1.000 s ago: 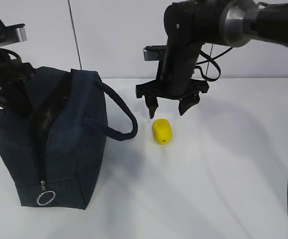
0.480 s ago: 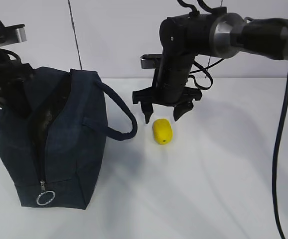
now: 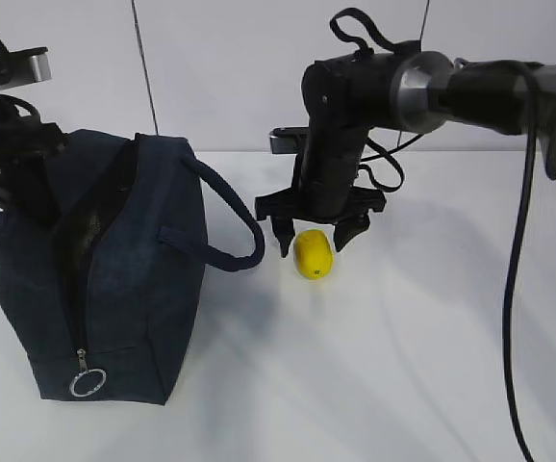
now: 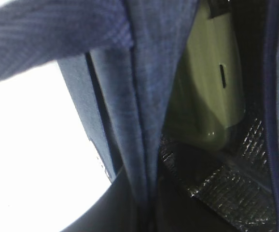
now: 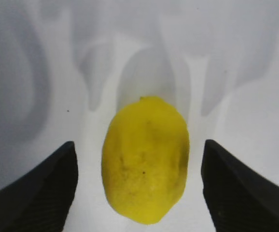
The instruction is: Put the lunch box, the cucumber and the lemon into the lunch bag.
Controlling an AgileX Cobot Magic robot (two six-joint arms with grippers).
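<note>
**Lemon between my open fingers, not yet gripped**

I have the right gripper (image 3: 315,235) spread wide and lowered around the lemon (image 3: 313,253), one finger on either side with clear table showing between each pad and the fruit. In the right wrist view the lemon (image 5: 145,159) lies centred between the two dark fingertips (image 5: 38,188), its long axis pointing away from the camera, so closing would pinch it across the narrow waist. That is where I want it: the widest, flattest stretch of the sides, not the tapered ends.

I judge it light and firm, with a smooth rounded skin that could squirt out or roll if the pads meet it off-centre. A moderate squeeze should do.

It is bright yellow, oval, with a small nub at the far tip and faint dark specks. It sits on the white table (image 3: 432,346), just right of the lunch bag (image 3: 114,279), near its looped handle.

The left gripper is closed and apparently pinching the bag's edge, mouth open; a pale green lunch box (image 4: 212,82) shows inside.
</note>
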